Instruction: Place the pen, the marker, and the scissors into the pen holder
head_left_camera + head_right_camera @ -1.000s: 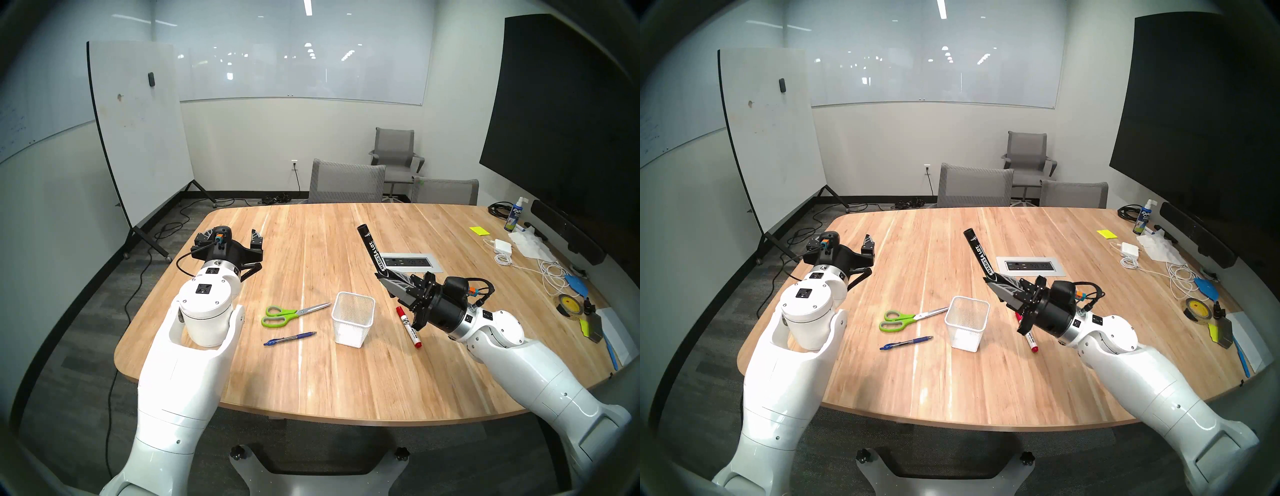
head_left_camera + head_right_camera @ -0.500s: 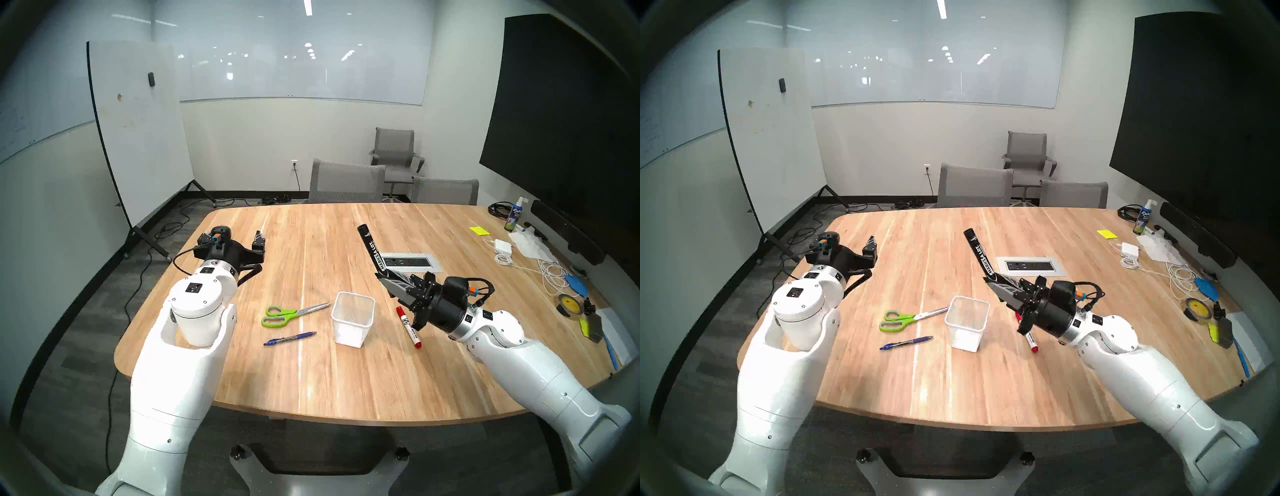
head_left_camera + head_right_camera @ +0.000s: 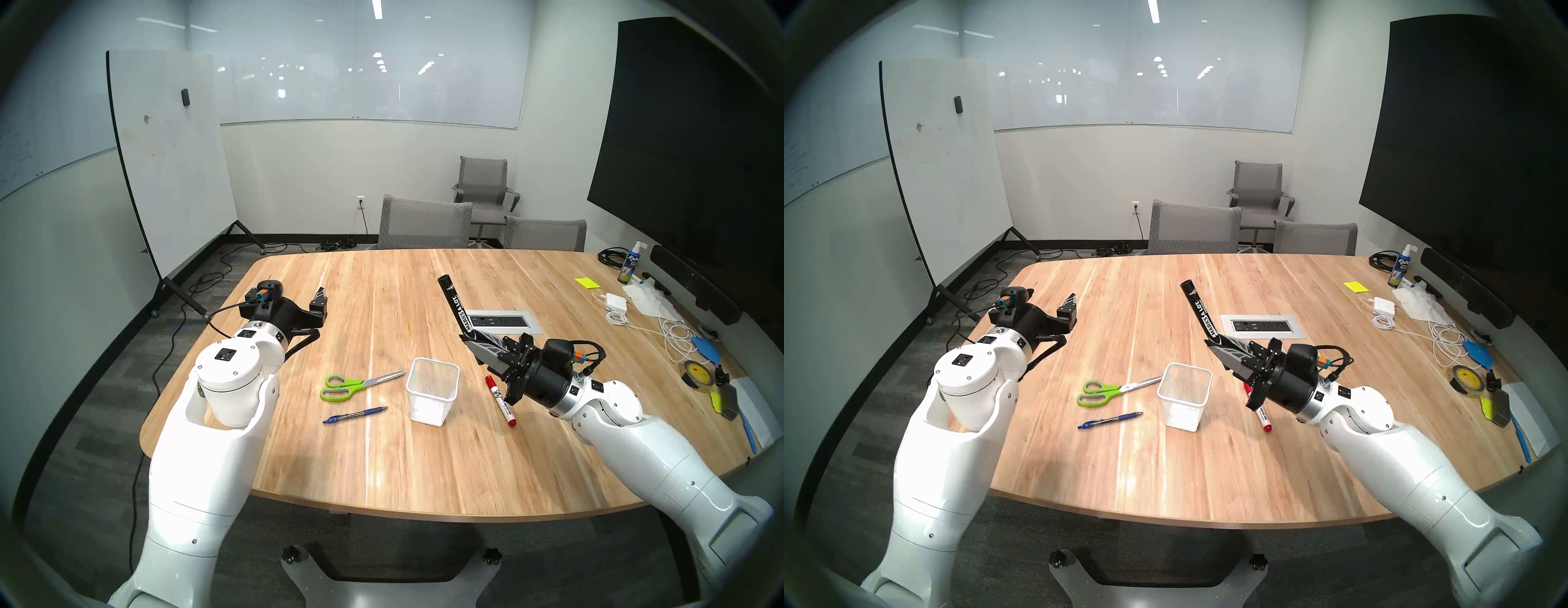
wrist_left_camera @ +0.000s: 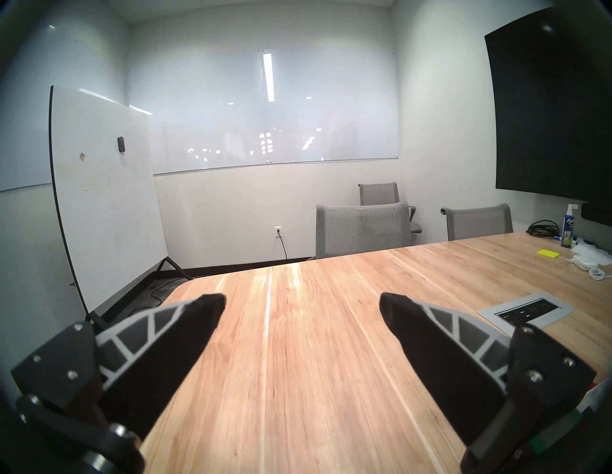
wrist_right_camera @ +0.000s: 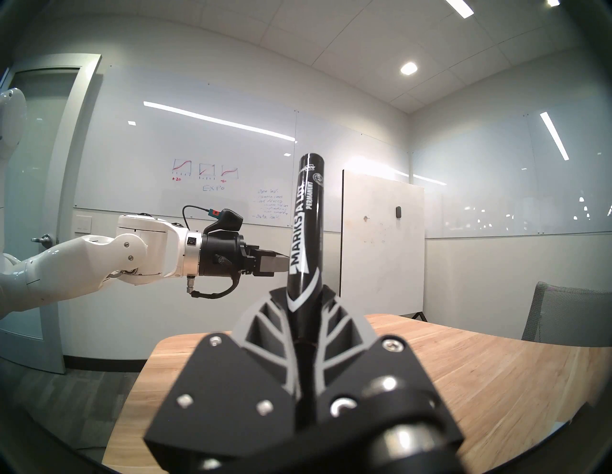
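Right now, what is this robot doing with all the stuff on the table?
It is tidying stationery into the white mesh pen holder. Its right gripper is shut on a black marker, held in the air beside the holder. The left gripper is open and empty. The scissors, blue pen and a red-capped marker lie on the table.

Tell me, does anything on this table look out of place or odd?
Nothing is spilled or damaged. The one oddity: the right gripper grips the black marker near one end, so it juts up at a slant, away from the pen holder.
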Robot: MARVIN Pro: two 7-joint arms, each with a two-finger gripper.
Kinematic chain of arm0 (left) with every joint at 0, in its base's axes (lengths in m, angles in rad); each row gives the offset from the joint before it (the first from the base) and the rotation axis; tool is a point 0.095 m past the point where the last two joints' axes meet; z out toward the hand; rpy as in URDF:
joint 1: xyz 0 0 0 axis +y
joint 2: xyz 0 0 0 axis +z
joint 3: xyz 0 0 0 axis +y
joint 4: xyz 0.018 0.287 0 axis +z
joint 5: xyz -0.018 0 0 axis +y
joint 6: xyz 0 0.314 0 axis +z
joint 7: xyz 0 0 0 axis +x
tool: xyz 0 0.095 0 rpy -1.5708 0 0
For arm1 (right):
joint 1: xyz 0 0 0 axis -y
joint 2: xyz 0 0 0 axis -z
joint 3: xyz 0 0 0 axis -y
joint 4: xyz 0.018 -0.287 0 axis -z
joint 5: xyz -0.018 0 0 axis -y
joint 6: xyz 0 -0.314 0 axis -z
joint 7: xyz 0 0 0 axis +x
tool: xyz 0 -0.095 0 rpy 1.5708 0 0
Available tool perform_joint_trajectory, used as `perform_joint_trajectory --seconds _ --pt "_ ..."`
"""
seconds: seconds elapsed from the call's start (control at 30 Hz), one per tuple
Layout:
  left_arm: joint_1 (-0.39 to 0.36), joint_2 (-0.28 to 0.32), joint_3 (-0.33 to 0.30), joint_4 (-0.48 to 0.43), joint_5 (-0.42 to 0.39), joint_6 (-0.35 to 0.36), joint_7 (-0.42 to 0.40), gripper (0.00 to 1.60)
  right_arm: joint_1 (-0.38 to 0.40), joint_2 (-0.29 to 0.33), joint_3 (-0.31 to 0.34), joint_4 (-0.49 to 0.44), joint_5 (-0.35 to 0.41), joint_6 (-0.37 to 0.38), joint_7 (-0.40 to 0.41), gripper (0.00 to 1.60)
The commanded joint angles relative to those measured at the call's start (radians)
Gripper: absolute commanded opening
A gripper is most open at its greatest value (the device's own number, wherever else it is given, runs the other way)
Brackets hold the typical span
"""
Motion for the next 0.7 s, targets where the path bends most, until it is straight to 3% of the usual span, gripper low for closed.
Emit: perform_joint_trajectory --seconds 0.0,0.67 --pt "-0.004 0.024 -0.009 -0.035 -0.018 -0.003 -0.041 1.60 0.010 0.002 0.008 -0.009 0.005 0.002 -0.001 0.00" --pt "0.018 0.063 -0.014 -0.056 -0.049 -0.010 -0.129 1.60 0.010 0.002 0.009 -0.009 0.005 0.002 -0.001 0.00"
